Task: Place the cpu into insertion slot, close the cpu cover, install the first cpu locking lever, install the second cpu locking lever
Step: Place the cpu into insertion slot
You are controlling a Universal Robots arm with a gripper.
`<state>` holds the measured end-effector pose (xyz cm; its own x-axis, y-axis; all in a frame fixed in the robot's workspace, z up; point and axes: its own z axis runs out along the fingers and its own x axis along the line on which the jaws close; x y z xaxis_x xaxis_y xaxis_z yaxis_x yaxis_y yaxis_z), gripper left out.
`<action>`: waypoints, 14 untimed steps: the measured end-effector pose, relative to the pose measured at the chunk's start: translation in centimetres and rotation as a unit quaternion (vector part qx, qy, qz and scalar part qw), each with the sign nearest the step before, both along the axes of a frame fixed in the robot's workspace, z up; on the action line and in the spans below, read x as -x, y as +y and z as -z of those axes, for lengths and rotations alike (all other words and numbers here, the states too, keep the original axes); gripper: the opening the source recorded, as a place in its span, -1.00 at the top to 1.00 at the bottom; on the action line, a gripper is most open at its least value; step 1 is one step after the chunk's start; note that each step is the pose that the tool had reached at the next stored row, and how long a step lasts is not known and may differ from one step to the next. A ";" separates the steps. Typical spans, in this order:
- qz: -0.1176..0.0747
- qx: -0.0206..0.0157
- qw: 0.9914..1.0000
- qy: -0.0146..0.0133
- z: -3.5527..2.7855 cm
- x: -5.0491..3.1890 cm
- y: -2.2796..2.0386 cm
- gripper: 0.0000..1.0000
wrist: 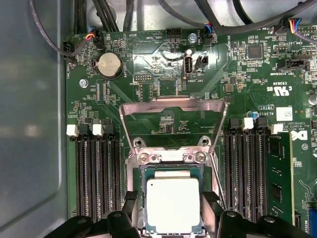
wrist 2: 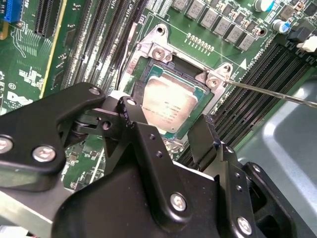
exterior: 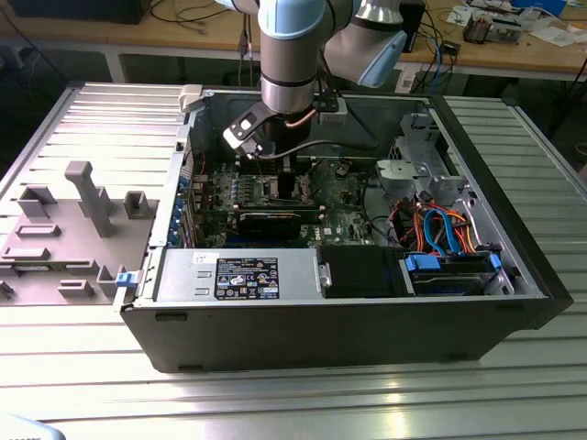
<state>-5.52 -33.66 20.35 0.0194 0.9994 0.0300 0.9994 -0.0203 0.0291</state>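
The cpu (wrist: pixel 172 201) lies flat in the insertion slot (wrist: pixel 171 157), its pale metal top (wrist 2: pixel 168 101) facing up. My gripper (wrist: pixel 171 198) is open, one finger (wrist: pixel 132 203) on each side of the chip, with a narrow gap to its edges. In the second wrist view the gripper (wrist 2: pixel 166 124) hovers just over the chip's near edge. The cpu cover (wrist: pixel 171 105) is swung up and open beyond the slot. A thin wire locking lever (wrist 2: pixel 277 95) sticks out free from the slot's corner. In the exterior view the gripper (exterior: pixel 266 151) reaches down into the computer case (exterior: pixel 348 312).
Black memory slots (wrist: pixel 96 168) flank the socket on both sides. Cables (wrist: pixel 104 15) and a coin battery (wrist: pixel 110 65) lie beyond the cover. The case holds a power supply (exterior: pixel 238 275), drive cages (exterior: pixel 445 270) and coloured cables (exterior: pixel 431 225). A grey fixture tray (exterior: pixel 64 229) sits at the exterior view's left.
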 end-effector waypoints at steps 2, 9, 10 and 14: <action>-0.001 0.000 1.000 0.000 0.01 0.00 0.10 -0.24; -0.001 0.001 1.000 0.000 -1.35 0.00 0.12 -0.24; -0.001 0.001 1.000 0.000 -1.91 0.00 0.13 -0.24; -0.002 0.001 1.000 0.000 -2.40 0.00 0.13 -0.22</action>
<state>-5.52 -33.53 22.75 0.0148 0.9995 0.0286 0.9994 -0.0156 0.0297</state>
